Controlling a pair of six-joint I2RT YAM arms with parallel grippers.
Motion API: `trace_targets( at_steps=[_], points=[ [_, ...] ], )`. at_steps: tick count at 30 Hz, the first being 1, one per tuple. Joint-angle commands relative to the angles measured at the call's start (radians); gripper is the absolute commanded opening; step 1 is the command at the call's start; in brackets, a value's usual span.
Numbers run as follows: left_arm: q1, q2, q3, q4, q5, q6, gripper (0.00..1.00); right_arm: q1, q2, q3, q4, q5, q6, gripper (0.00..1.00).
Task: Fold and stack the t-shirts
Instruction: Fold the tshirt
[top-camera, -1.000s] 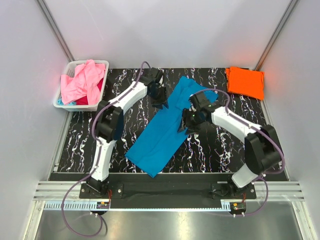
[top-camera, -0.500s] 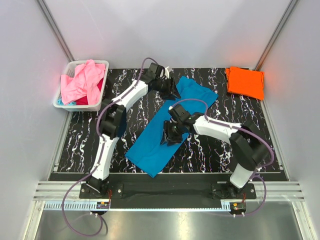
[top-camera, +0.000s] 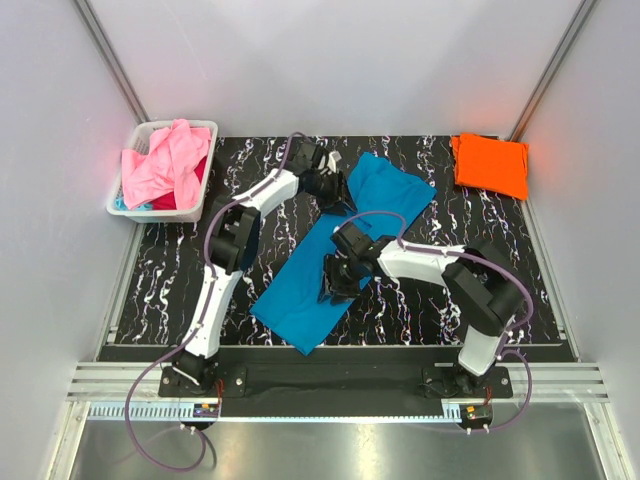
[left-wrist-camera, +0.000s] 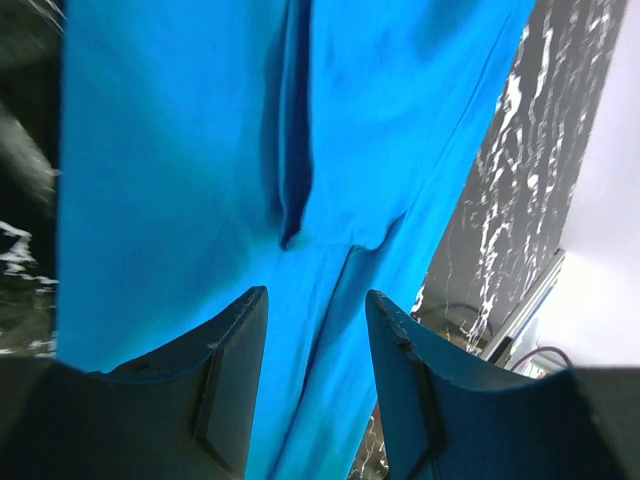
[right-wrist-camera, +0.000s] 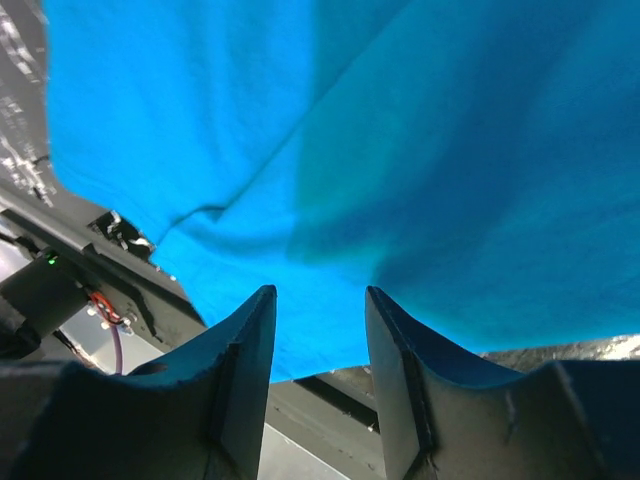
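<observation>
Teal-blue t-shirt (top-camera: 300, 300) lies flat on the black, white-veined table (top-camera: 170, 280), drawn out into a long band that runs slantwise from the near centre toward the far right. In the left wrist view a dark crease runs down its middle (left-wrist-camera: 290, 150).

The left gripper (top-camera: 335, 195) sits at the shirt's far left edge, and its wrist camera shows its fingers (left-wrist-camera: 235, 370) spread apart with blue cloth filling the gap between them and nothing pinched. The right gripper (top-camera: 335, 280) is over the middle of the band, near its right edge. Its fingers (right-wrist-camera: 240, 380) stand apart too, above cloth that shows one fold line; whether the tips touch the fabric I cannot tell.

An orange t-shirt (top-camera: 490, 165) rests folded in a neat square at the far right corner of the table, well apart from the blue one. At the far left corner a white basket (top-camera: 118, 205) holds a crumpled pink t-shirt (top-camera: 165, 160) heaped over its rim, with a bit of red t-shirt (top-camera: 190, 195) showing beneath it.
</observation>
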Motion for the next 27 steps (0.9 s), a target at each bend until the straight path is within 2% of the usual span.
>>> trace_targets(
  at_steps=[1, 4, 8, 15, 27],
  points=[
    [-0.015, -0.013, -0.021, 0.015, 0.014, 0.014, 0.49, 0.016, 0.027, -0.014, 0.046, -0.004, 0.032, 0.48],
    [-0.018, 0.002, -0.030, -0.010, -0.029, 0.020, 0.49, 0.019, 0.041, -0.022, 0.052, -0.007, 0.043, 0.47],
    [-0.023, 0.033, -0.013, -0.128, -0.133, 0.043, 0.49, 0.022, 0.046, -0.035, 0.054, -0.003, 0.051, 0.47],
    [-0.007, 0.027, -0.001, -0.228, -0.395, 0.041, 0.48, 0.023, 0.029, -0.103, 0.016, 0.019, 0.072, 0.46],
    [0.069, 0.019, 0.020, -0.311, -0.559, -0.030, 0.47, 0.023, -0.049, -0.210, -0.101, 0.102, 0.109, 0.46]
  ],
)
